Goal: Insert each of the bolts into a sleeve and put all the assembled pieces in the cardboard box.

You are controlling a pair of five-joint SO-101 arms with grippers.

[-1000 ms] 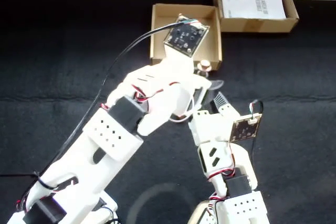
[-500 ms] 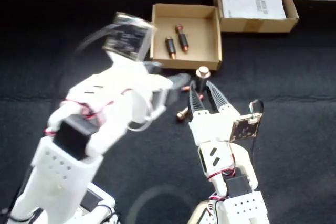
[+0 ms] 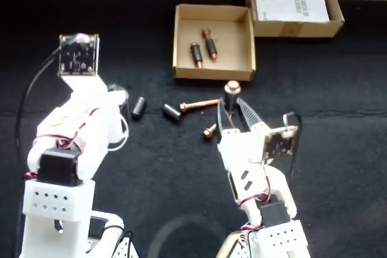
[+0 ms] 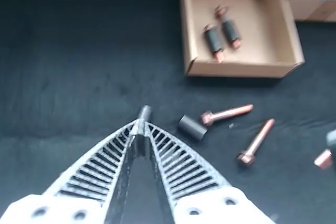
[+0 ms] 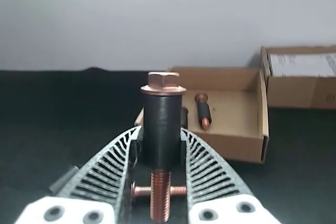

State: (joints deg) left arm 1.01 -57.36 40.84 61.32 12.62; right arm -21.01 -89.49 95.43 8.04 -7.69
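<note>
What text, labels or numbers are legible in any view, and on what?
White sheet in the back-right box: printed lines, too small to read.
Left wrist circuit board: no legible marks.
Right wrist circuit board: no legible marks.

The table cloth (image 3: 338,161) is black. The cardboard box (image 3: 181,34) is plain brown, and the two assembled pieces (image 3: 196,52) inside it have dark grey sleeves with copper ends. The loose bolts (image 3: 199,104) are shiny copper; the loose sleeves (image 3: 139,107) are dark grey. The held sleeve (image 5: 160,124) is black and its bolt (image 5: 164,81) is copper. The arms (image 3: 78,131) are white with black motors and red wires; the fingers (image 4: 178,156) are pale with a pattern of dark ribs.
</note>
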